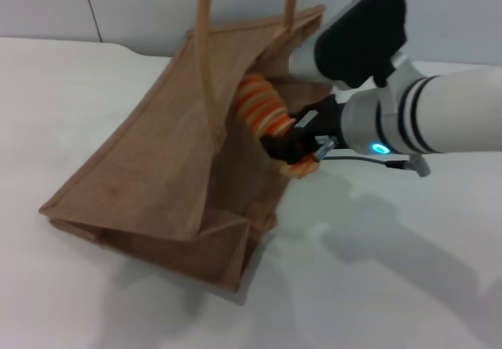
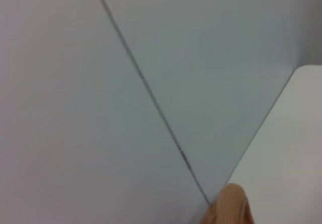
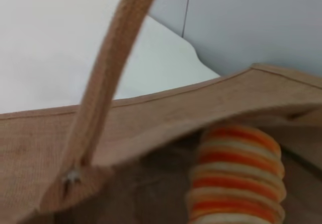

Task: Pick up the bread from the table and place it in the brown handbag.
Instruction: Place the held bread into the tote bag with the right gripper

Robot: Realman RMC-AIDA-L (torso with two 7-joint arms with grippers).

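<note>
Bread point(image 1: 261, 104), striped orange and cream, sat at the mouth of the brown handbag point(image 1: 165, 169), its upper end inside the opening and its lower end pinched by the right gripper point(image 1: 296, 147). The dark fingers point(image 1: 278, 147) of that gripper were pressed against the loaf's lower ridges, just at the bag's open edge. The right arm point(image 1: 439, 121) reached in from the right side of the head view, with a lit blue ring on its wrist. The handbag stood tilted on the white table point(image 1: 376, 286), its mouth turned toward the arm and its folded base toward the near left. Two long handles point(image 1: 205, 43) rose out of the top of the head view. In the right wrist view, the bread point(image 3: 236, 178) appeared below the bag's rim point(image 3: 211, 103), beside one handle point(image 3: 108, 78) stitched to the rim. The left gripper did not appear; its wrist view showed only a grey wall point(image 2: 151, 83), a corner of the table point(image 2: 287, 158) and a tan handle tip point(image 2: 229, 206)
</note>
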